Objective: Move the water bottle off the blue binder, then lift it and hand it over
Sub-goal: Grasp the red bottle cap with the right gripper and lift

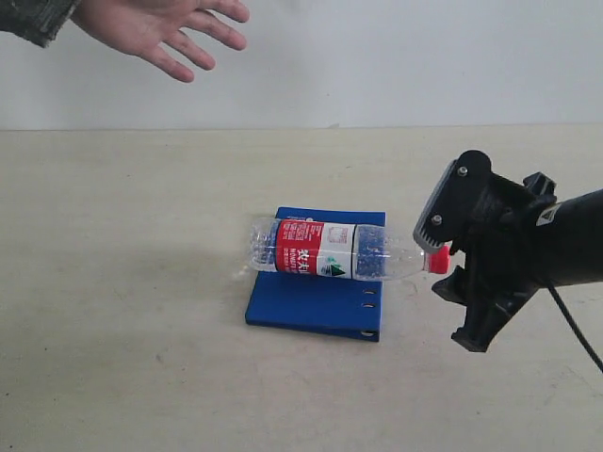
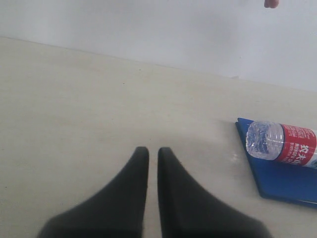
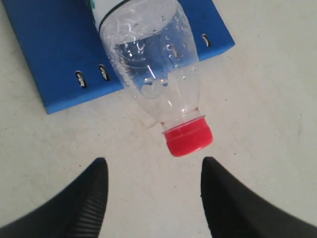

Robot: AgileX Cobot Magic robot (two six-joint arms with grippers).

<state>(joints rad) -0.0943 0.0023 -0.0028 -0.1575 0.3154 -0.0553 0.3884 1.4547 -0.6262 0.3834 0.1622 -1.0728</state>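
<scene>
The water bottle (image 1: 325, 249) lies on its side across the blue binder (image 1: 311, 306), with its red cap (image 1: 436, 261) sticking out past the binder's ringed edge. My right gripper (image 1: 449, 282) is open just beyond the cap. In the right wrist view the cap (image 3: 188, 139) sits slightly ahead of the right gripper (image 3: 154, 166), not between its fingers, and the bottle (image 3: 148, 59) and binder (image 3: 49, 49) lie behind it. My left gripper (image 2: 153, 151) is shut and empty over bare table, with the bottle's base (image 2: 265, 140) and a binder corner (image 2: 277, 181) off to one side.
A person's open hand (image 1: 155, 28) hovers at the back left above the table; one fingertip (image 2: 271, 3) shows in the left wrist view. The beige table (image 1: 122, 282) runs to a white wall. The left arm is outside the exterior view.
</scene>
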